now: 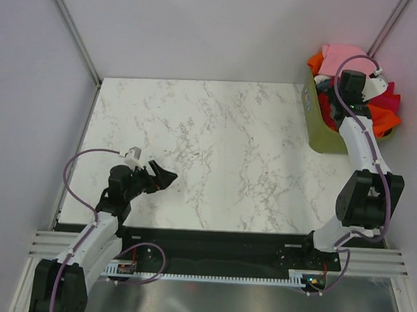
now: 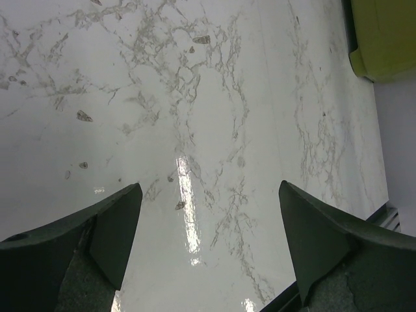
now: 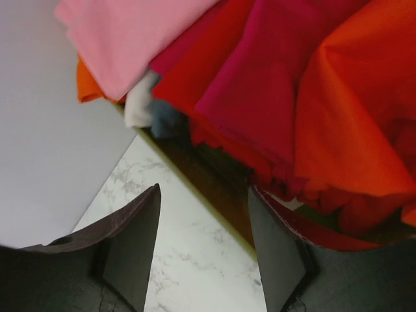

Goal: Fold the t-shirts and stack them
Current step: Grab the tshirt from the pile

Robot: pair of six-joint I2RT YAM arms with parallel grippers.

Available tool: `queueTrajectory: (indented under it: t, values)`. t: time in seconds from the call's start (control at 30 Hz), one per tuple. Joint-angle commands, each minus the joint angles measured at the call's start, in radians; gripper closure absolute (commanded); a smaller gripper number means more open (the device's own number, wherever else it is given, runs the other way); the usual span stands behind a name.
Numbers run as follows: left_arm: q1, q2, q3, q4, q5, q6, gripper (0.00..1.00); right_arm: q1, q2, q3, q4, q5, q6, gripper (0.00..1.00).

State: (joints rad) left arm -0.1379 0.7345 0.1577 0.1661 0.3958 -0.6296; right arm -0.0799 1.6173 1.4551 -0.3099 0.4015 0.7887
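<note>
No legible text, a small label on the basket, no numbers

olive-green basket point(image 1: 321, 131) at the far right corner of the marble table point(image 1: 216, 149)

White marble-patterned table point(image 1: 216, 149) with 1 olive-green basket point(image 1: 320, 135) at its far right corner

The basket point(image 1: 320, 137) sits at my worktop's point(image 1: 230, 143) far right corner, with the t-shirts point(image 1: 343, 57) heaped in it. My right claw point(image 3: 203, 221) hangs over that heap. My left claw point(image 2: 211, 195) hovers above the worktop's near left.
</note>
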Motion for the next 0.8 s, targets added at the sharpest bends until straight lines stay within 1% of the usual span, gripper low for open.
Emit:
queueTrajectory:
  t: [0.0, 0.03, 0.2, 0.3, 0.33, 0.4, 0.43, 0.47, 0.5, 0.53, 0.63, 0.77]
  values:
    - [-0.003, 0.014, 0.039, 0.044, 0.021, -0.005, 0.07, -0.057, 0.077, 0.108, -0.009, -0.033, 0.037, 0.36]
    - [-0.003, 0.017, 0.039, 0.046, 0.021, -0.004, 0.07, -0.07, 0.098, 0.126, -0.009, -0.05, 0.035, 0.38]
    - [-0.003, 0.034, 0.045, 0.047, 0.034, 0.007, 0.08, -0.104, 0.194, 0.22, -0.006, -0.061, 0.057, 0.38]
    - [-0.003, 0.039, 0.048, 0.049, 0.032, 0.005, 0.08, -0.123, 0.28, 0.306, -0.006, -0.085, 0.061, 0.4]
    - [-0.003, 0.04, 0.048, 0.052, 0.031, 0.004, 0.08, -0.132, 0.294, 0.316, -0.006, -0.099, 0.066, 0.48]
    - [-0.003, 0.042, 0.046, 0.055, 0.028, 0.004, 0.08, -0.139, 0.312, 0.326, -0.006, -0.133, 0.086, 0.59]
    - [-0.003, 0.043, 0.045, 0.058, 0.026, 0.004, 0.09, -0.144, 0.309, 0.318, -0.006, -0.139, 0.102, 0.71]
    - [-0.003, 0.045, 0.045, 0.061, 0.025, 0.005, 0.09, -0.143, 0.3, 0.311, -0.008, -0.135, 0.109, 0.73]
    - [-0.003, 0.046, 0.045, 0.062, 0.026, 0.007, 0.09, -0.143, 0.273, 0.297, -0.003, -0.112, 0.115, 0.77]
    - [-0.005, 0.049, 0.045, 0.065, 0.034, 0.008, 0.09, -0.144, 0.253, 0.253, 0.024, -0.096, 0.124, 0.87]
    - [-0.003, 0.06, 0.049, 0.065, 0.038, 0.007, 0.09, -0.146, 0.175, 0.185, 0.083, -0.086, 0.139, 1.0]
    - [-0.003, 0.063, 0.051, 0.067, 0.035, 0.008, 0.09, -0.146, 0.072, 0.163, 0.107, -0.105, 0.133, 1.0]
